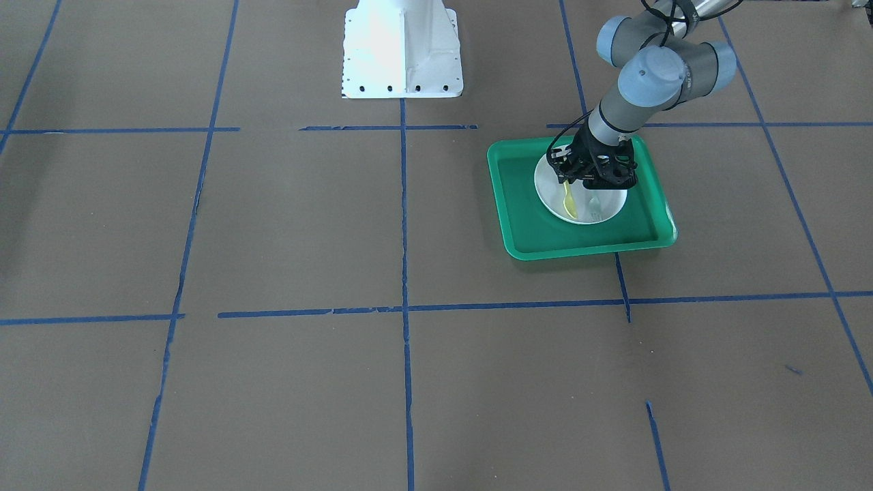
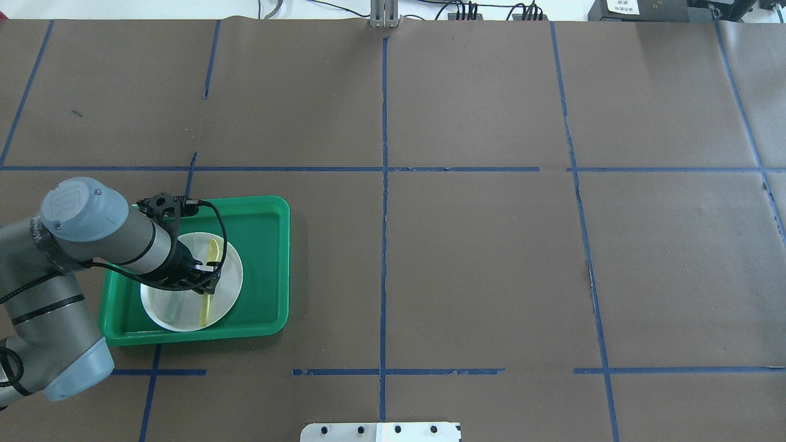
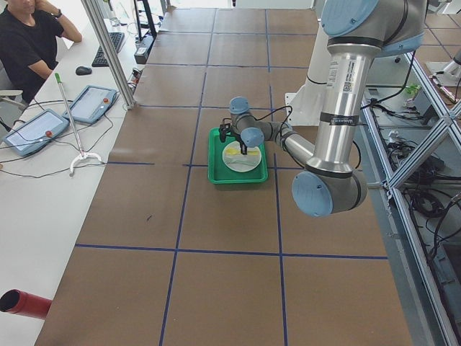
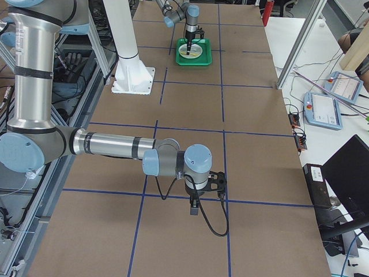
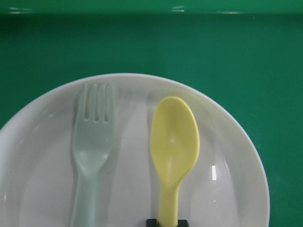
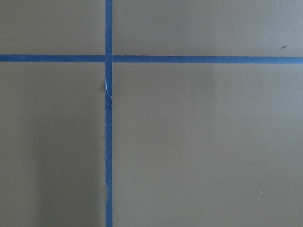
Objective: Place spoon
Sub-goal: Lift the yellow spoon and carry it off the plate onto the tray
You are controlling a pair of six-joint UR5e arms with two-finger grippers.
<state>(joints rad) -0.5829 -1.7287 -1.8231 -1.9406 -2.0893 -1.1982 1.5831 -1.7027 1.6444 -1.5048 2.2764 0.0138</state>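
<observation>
The yellow spoon (image 5: 173, 142) lies along the white plate (image 5: 227, 189), its bowl pointing away from the wrist camera. The plate (image 2: 163, 304) sits in a green tray (image 2: 264, 258). My left gripper (image 2: 206, 285) is low over the plate and shut on the spoon's handle; a black fingertip shows at the handle in the left wrist view. From the front, the spoon (image 1: 570, 203) lies just below the left gripper (image 1: 567, 179). My right gripper (image 4: 195, 206) is far off over bare table; it is open.
A pale grey-green fork (image 5: 92, 146) lies on the plate beside the spoon, parallel to it. The tray's raised rim (image 1: 525, 204) surrounds the plate. The white robot base (image 1: 402, 51) stands at the middle of the table's back edge. Blue tape lines cross the brown tabletop.
</observation>
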